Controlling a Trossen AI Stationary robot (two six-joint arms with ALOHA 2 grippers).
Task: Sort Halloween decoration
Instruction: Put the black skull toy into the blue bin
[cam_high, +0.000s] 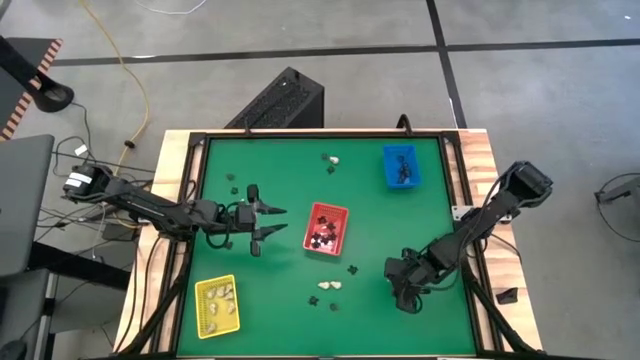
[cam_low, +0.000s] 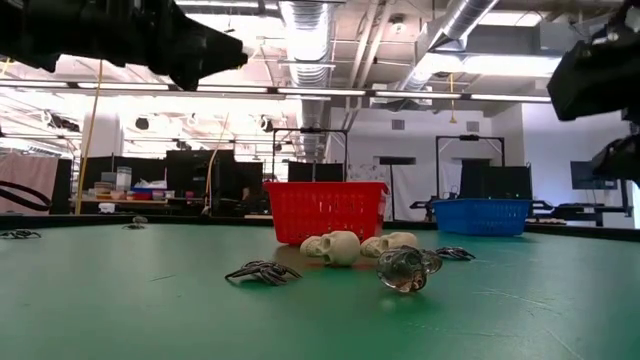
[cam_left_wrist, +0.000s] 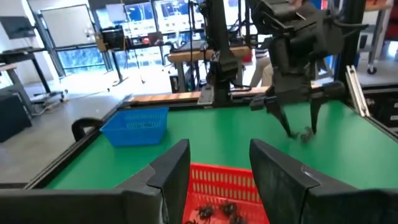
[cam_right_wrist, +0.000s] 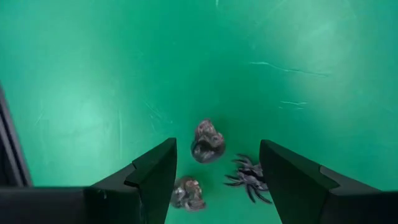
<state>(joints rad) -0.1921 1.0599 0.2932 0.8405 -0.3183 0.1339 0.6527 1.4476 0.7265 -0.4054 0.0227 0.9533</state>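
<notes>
Halloween decoration (cam_high: 322, 240) in red tray (cam_high: 340, 213), cream pieces (cam_high: 222, 292) in yellow tray (cam_high: 204, 322)

Left arm: extended from the left edge toward the worktop's middle.
Left end effector (cam_high: 272, 222): held with fingers (cam_left_wrist: 171, 171) spread apart, nothing gripped.
Right arm: bent inward from the right edge.
Right end effector (cam_right_wrist: 217, 168): lowered near the worktop, fingers parted wide, nothing clasped.

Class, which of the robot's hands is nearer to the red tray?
Left. The left hand hovers open just beside the red tray, fingers toward it; the right hand hangs open farther off near the table's right edge.
</notes>
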